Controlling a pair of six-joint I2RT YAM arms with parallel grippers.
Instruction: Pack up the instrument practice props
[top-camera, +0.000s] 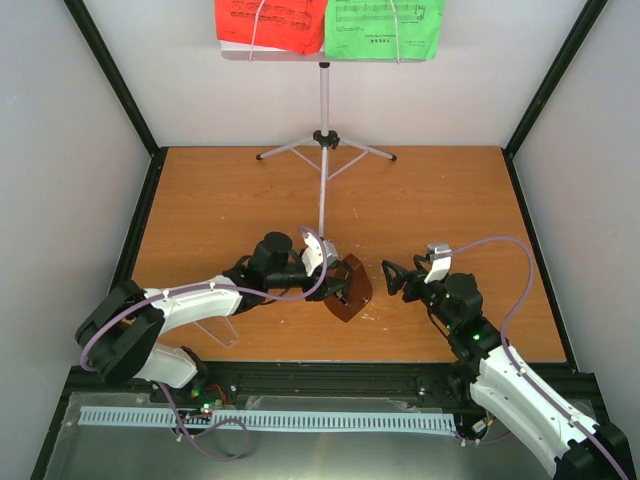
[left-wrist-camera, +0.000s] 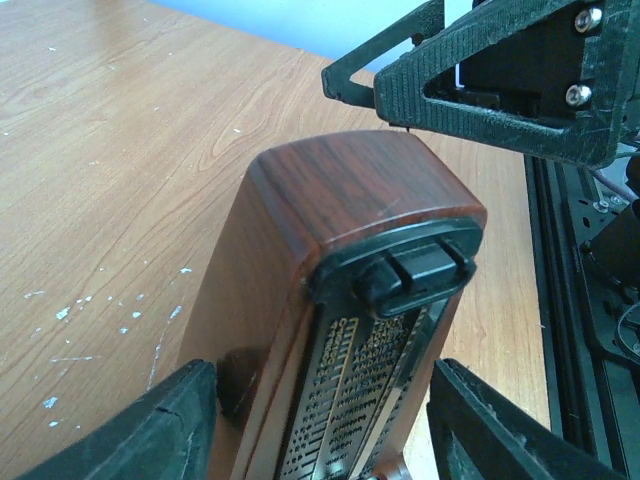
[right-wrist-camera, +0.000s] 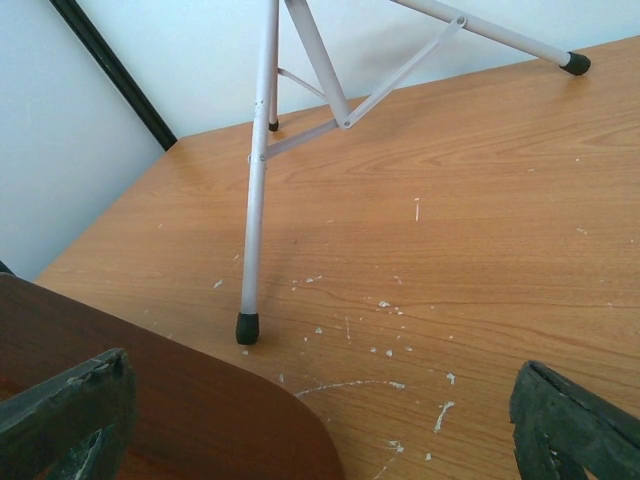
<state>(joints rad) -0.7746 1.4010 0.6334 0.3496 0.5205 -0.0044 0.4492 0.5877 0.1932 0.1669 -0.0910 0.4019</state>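
Far left, just beside your left forearm: a clear wedge-shaped piece (top-camera: 215, 331) lies on the worktop (top-camera: 220, 200). Probably the metronome's cover, though I cannot confirm it.

Left hand (top-camera: 338, 278): fingers sit either side of the dark-brown metronome (left-wrist-camera: 340, 200), close against its flanks. Wrist view does not show whether the pads actually press, so cannot tell if you have it pinched. The metronome is at near centre of the worktop, tilted, scale face toward your wrist camera.

Back centre: silver tripod stand (top-camera: 324, 110) upright, red sheet (top-camera: 270, 22) and green sheet (top-camera: 388, 25) on its tray (top-camera: 275, 57). Untouched by the look of it.

Right hand (top-camera: 393, 280): fingers spread wide, holding nothing, just beside the metronome and pointed at it.

Step in hand, as I read it: securing the metronome, first of the props. Early in the task.

Next move calls for a confirmed squeeze before you lift. The tapered sides could slip. Use the right hand to steady it or fetch the cover.
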